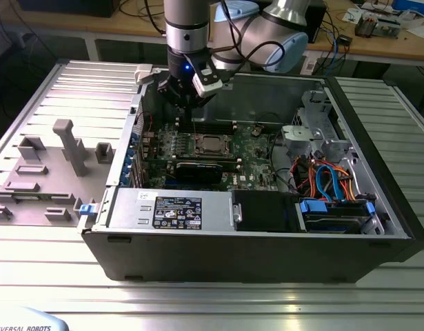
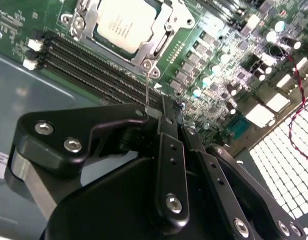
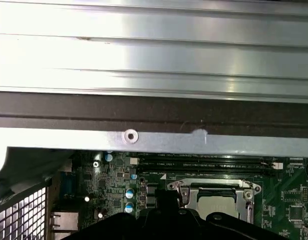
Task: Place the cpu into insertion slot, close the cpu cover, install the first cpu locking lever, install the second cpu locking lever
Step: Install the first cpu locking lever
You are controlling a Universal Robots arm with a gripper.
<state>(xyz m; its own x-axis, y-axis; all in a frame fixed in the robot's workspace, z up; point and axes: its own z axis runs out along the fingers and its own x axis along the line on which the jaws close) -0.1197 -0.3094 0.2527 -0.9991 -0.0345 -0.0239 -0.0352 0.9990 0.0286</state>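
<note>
Cpu [image 2: 124,22] seated in the insertion slot [image 1: 213,144], pale silvery top up, in the middle of the green motherboard [image 1: 256,155]. Cpu cover [image 2: 164,31] lies flat around it, silvery frame with the chip showing through its window; same seen in the first wrist view, cpu [image 3: 220,205] under the cover frame [image 3: 214,189]. A thin locking lever [image 2: 146,92] of wire runs from the screw at the cover's corner toward the pincer. Long memory slots [image 2: 88,67] lie just beside the socket.

Pincer [image 2: 170,112] sits above the board's edge near the socket, black fingers [image 2: 166,150] drawn together, clenched with the tips at the lever wire's end; whether it truly grips the wire, cannot tell. In the exterior view the pincer [image 1: 191,103] hangs inside the open computer case [image 1: 253,255], above the board behind the slot. Black graphics card [image 1: 198,170] lies in front of the socket. Power supply [image 1: 170,209] along the case's near wall, blue and orange cables [image 1: 329,179] toward the exterior view's right. Case rests on a ribbed metal bench [image 1: 212,296]; grey fixture blocks [image 1: 70,145] on the exterior view's left.
</note>
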